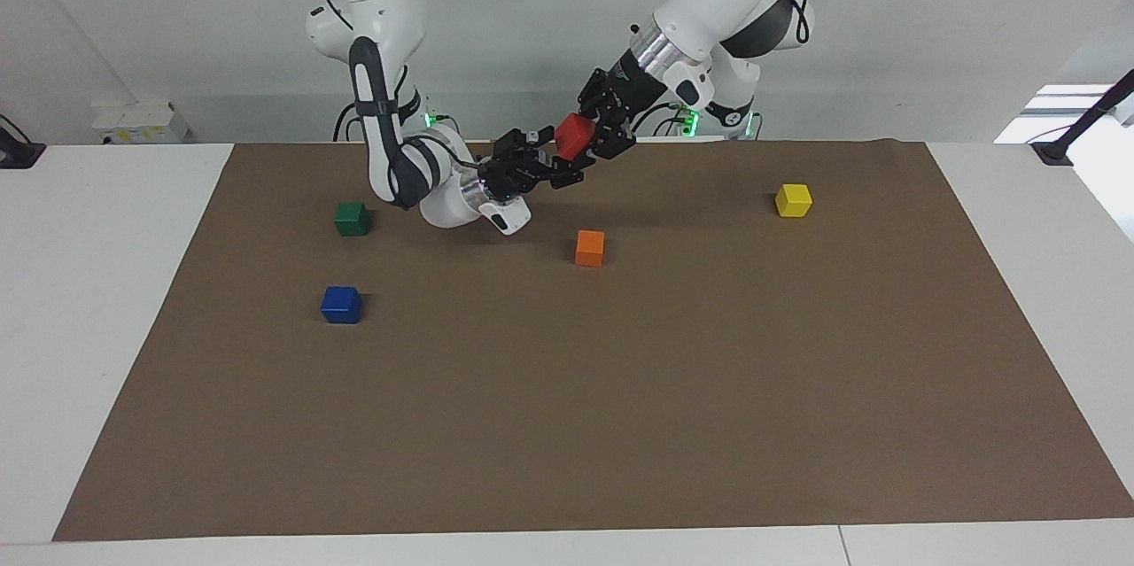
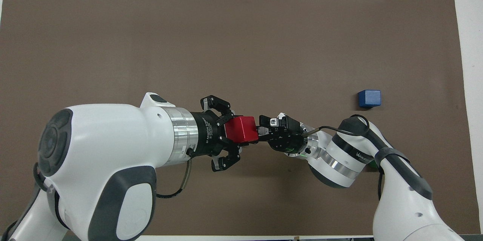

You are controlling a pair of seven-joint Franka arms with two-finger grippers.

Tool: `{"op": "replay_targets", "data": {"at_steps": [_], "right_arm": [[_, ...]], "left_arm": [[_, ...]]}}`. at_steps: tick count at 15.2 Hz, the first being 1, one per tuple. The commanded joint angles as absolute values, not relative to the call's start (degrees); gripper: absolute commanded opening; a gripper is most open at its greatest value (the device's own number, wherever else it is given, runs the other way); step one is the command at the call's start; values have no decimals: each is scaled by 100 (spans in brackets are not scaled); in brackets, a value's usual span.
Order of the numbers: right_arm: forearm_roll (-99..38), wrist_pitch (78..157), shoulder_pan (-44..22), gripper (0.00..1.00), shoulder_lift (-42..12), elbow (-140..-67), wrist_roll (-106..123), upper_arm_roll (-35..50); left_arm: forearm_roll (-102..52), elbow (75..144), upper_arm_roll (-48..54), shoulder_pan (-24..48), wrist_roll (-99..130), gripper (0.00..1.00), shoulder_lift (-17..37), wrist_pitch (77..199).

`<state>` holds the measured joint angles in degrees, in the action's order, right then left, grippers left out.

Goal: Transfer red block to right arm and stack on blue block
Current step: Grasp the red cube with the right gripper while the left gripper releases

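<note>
My left gripper [image 1: 582, 141] is shut on the red block [image 1: 572, 133] and holds it in the air over the part of the mat near the robots. It shows the same way in the overhead view, gripper [image 2: 237, 131] and block [image 2: 242, 128]. My right gripper [image 1: 551, 160] is open, its fingertips at the red block's free end, one above and one below; it also shows in the overhead view [image 2: 261, 131]. The blue block [image 1: 341, 304] lies alone on the mat toward the right arm's end, and shows in the overhead view [image 2: 369, 98].
A green block [image 1: 352, 218] lies nearer to the robots than the blue block. An orange block [image 1: 590, 247] lies on the mat below the two grippers. A yellow block [image 1: 794, 199] lies toward the left arm's end. A brown mat [image 1: 567, 424] covers the table.
</note>
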<state>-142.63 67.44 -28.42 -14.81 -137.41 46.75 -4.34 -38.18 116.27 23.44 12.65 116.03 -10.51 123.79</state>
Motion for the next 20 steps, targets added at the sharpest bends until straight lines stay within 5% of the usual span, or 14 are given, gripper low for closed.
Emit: {"op": "replay_targets", "data": {"at_steps": [1,2,3,4,10,11,12,13,18,20], "right_arm": [[-14396,6855,-2918,84,-1521,-13676,4675,-404],[-14396,6864,-2953,70,-1521,-13693,4841,-404],[-14396,6873,-2953,29,-1512,-13702,4965,-404],[-14396,6864,-2953,0,-1512,-13720,5018,-404],[-14317,6943,-2927,0,-1512,-13693,5071,-404],[-14317,6952,-2935,0,-1512,-13693,5080,-404],[-14317,6961,-2936,0,-1512,-13685,5089,-404],[-14317,6978,-2936,0,-1494,-13685,5098,-404],[-14309,7057,-2936,0,-1477,-13623,5063,-413],[-14099,7661,-2883,0,-1232,-13553,4975,-422]], "left_arm": [[-3990,11936,2259,1415,11646,0,-1318,12568],[-3990,11936,2259,1415,11646,0,-1318,12568],[-3990,11936,2259,1406,11646,0,-1318,12568],[-3990,11936,2259,1398,11637,0,-1318,12551],[-3973,11927,2232,1354,11558,0,-1318,12524],[-3955,11883,2232,1354,11540,9,-1301,12524],[-3920,11839,2215,1336,11566,67,-1283,12542],[-3911,11795,2206,1292,11584,100,-1292,12498],[-3902,11593,2180,406,11261,100,-1433,11964],[-3902,11593,2153,37,10524,100,-1441,11560]]}}
